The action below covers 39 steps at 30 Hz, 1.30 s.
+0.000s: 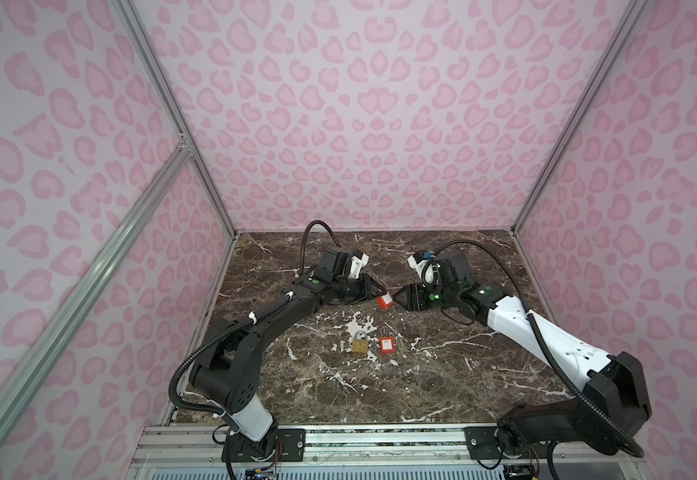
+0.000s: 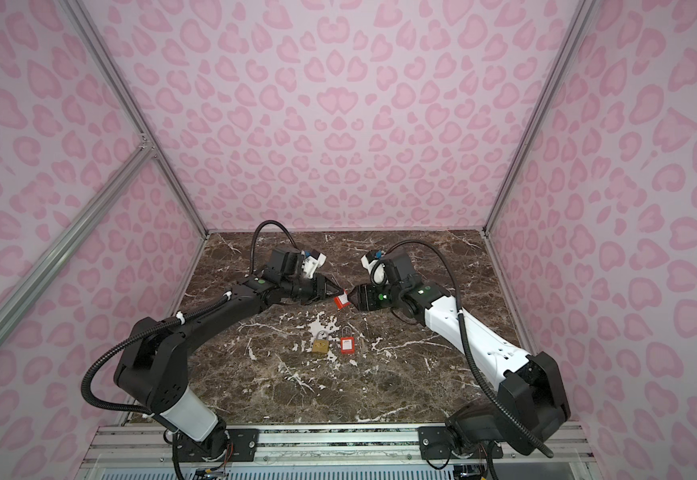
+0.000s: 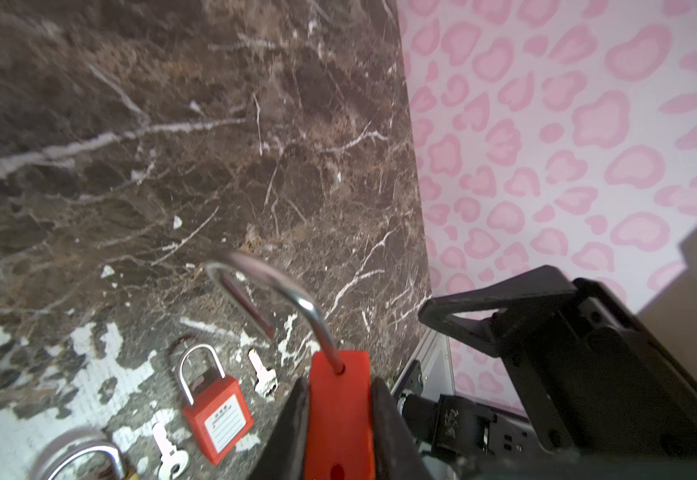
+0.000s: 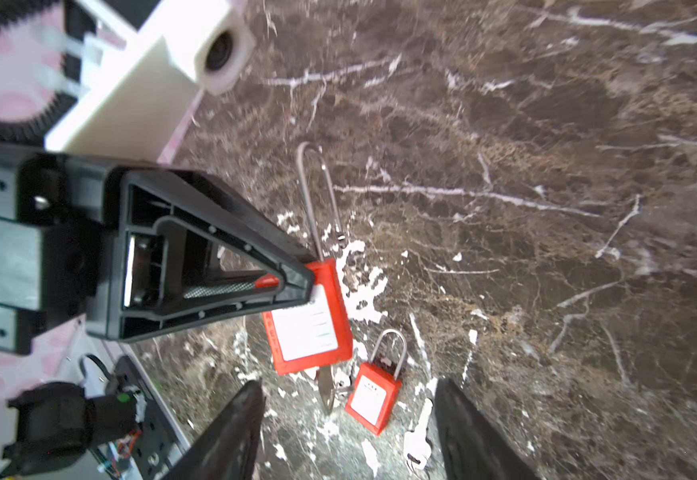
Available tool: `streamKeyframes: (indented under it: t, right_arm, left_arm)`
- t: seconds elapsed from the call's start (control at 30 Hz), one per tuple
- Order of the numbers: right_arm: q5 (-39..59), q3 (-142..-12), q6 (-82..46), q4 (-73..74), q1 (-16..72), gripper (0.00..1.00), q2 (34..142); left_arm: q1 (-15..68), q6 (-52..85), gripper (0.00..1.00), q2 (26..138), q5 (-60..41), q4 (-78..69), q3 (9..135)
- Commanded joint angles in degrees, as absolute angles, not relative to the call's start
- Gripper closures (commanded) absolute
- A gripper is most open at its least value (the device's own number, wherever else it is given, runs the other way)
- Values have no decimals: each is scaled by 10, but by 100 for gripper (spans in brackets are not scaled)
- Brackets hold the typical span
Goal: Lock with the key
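Note:
My left gripper (image 1: 373, 291) is shut on the body of a red padlock (image 1: 385, 301) and holds it above the marble table. In the left wrist view the red body (image 3: 340, 415) sits tight between the two fingers. Its long steel shackle (image 3: 280, 291) stands open, with one end free. A silver key (image 4: 326, 390) sticks out of the bottom of the held padlock (image 4: 307, 320). My right gripper (image 4: 348, 386) faces that key, open, its fingers well apart on either side and touching nothing. In both top views the two grippers meet tip to tip.
A smaller red padlock (image 1: 387, 345) and a brass padlock (image 1: 359, 346) lie side by side on the table (image 1: 442, 374), nearer the front. Loose silver keys (image 3: 263, 372) lie beside them. Pink patterned walls enclose the table on three sides.

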<state>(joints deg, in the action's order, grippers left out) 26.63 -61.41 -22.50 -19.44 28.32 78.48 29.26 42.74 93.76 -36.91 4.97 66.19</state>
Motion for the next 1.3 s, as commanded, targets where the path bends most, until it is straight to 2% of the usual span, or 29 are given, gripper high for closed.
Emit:
streamKeyframes:
  t: [0.0, 0.13, 0.47, 0.57, 0.77, 1.27]
  right_arm:
    - [325, -582, -320, -63, 254, 33, 765]
    - [378, -555, -396, 21, 213, 34, 750]
    - [409, -472, -610, 335, 196, 33, 736]
    - [411, -464, -663, 416, 201, 28, 746]
    - [405, -487, -667, 401, 218, 20, 760]
    - [400, -509, -711, 494, 250, 21, 820]
  left_arm:
    - [292, 513, 86, 918, -324, -119, 635]
    - [292, 572, 86, 899, -306, -257, 604]
    - [294, 617, 86, 877, -341, -364, 617]
    - [294, 644, 86, 887, -354, -389, 624]
    - [294, 685, 87, 904, -363, -443, 631]
    - [295, 694, 87, 900, -360, -462, 631]
